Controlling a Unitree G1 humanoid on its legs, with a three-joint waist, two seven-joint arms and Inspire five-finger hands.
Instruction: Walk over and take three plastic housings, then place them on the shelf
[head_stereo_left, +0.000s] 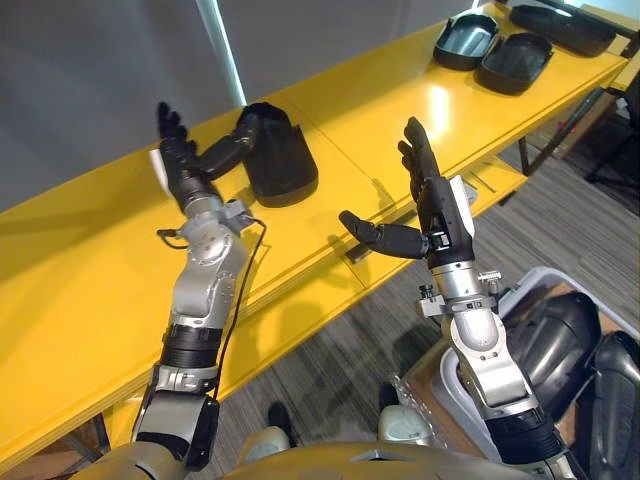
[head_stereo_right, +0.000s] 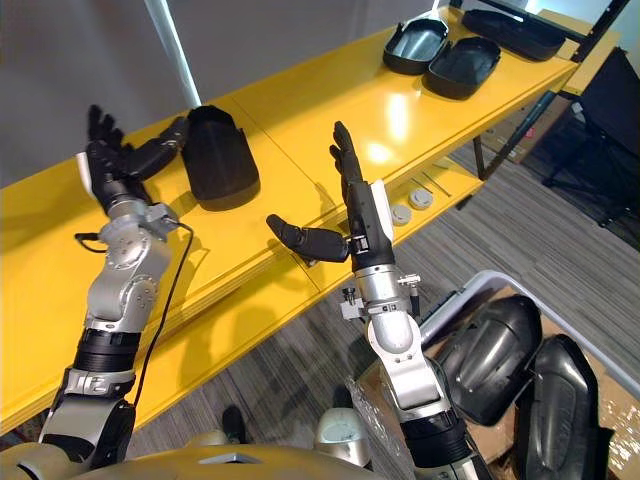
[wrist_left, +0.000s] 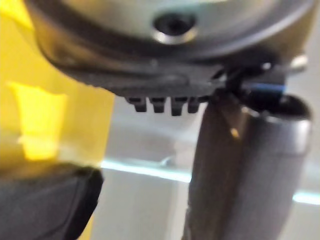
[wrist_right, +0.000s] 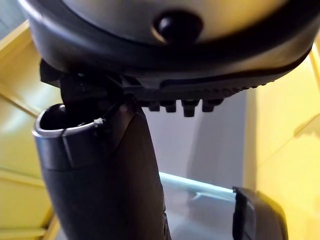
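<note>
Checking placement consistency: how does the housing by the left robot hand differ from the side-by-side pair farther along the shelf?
The near housing lies alone by the left robot hand; the far pair lie side by side. The near housing looks dull; the far pair show glossy hollows facing up. All are black, on the yellow shelf.

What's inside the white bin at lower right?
In the bin: a left housing and a right housing, side by side. Brown cardboard lies beneath them.

Black plastic housings (head_stereo_left: 275, 155) lie on a bright yellow shelf (head_stereo_left: 100, 260) above grey striped carpet (head_stereo_left: 330, 360).
</note>
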